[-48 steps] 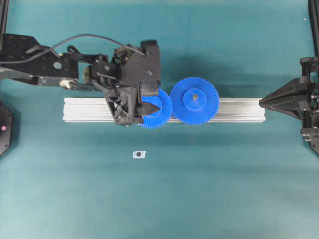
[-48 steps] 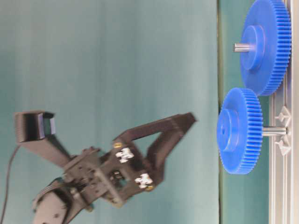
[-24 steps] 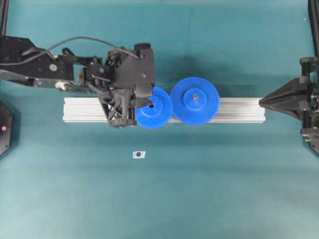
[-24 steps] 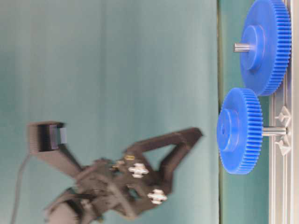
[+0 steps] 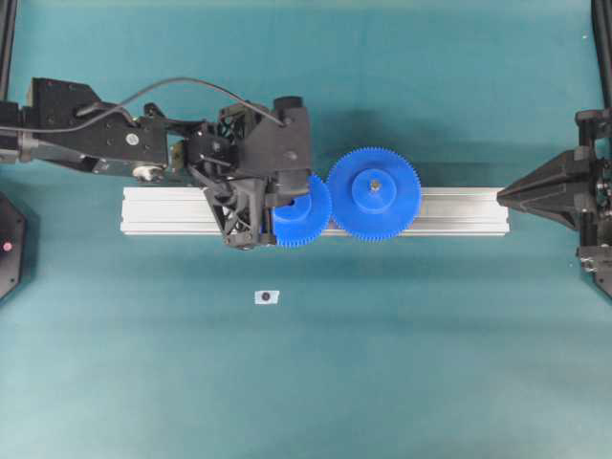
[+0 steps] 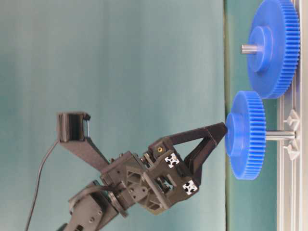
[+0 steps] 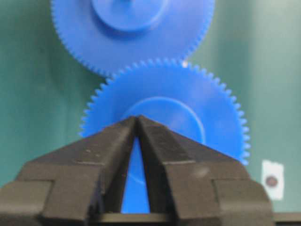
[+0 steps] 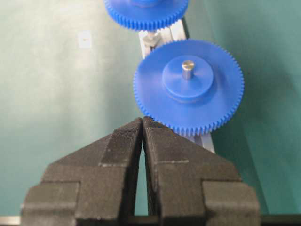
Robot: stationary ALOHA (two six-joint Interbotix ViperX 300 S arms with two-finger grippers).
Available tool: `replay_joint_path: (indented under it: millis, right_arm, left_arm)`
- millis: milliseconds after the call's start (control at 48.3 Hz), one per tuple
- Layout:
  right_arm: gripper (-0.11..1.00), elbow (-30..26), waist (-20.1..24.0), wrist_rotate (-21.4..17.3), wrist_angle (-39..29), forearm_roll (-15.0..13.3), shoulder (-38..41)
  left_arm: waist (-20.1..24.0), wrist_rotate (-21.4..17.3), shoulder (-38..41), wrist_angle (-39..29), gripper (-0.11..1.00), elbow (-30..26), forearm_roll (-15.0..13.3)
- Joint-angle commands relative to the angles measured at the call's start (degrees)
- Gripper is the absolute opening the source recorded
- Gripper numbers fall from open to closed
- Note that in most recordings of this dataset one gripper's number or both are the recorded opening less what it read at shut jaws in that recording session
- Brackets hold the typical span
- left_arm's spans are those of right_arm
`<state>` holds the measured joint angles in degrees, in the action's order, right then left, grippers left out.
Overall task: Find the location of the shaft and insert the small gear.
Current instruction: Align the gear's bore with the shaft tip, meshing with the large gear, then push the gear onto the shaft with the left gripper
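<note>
Left gripper (image 6: 219, 133), fingertips together, presses the small gear (image 6: 246, 135)'s raised hub; rigid, light plastic, best gripped there.

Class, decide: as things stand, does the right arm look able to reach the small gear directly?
Probably not. The large gear sits between the right gripper and the small gear, and the left gripper is already pressing against its hub.

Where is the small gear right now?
In the overhead view the small gear sits on the aluminium rail, left of centre, its teeth against the larger gear, with the left gripper over its hub.
</note>
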<state>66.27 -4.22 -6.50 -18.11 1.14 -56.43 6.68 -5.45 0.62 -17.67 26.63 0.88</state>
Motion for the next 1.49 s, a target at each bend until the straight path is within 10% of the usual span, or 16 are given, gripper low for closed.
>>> replay_joint_path:
  millis: [0, 1469]
  right_arm:
    - [0.12, -0.62, -0.09, -0.53, 0.53, 0.09, 0.26]
    - [0.12, -0.18, -0.18, -0.53, 2.02, 0.09, 0.18]
  left_arm:
    - [0.18, 0.26, -2.64, 0.09, 0.22, -1.14, 0.18]
    - [-1.05, 6.06, -2.46, 6.15, 0.23, 2.02, 0.18]
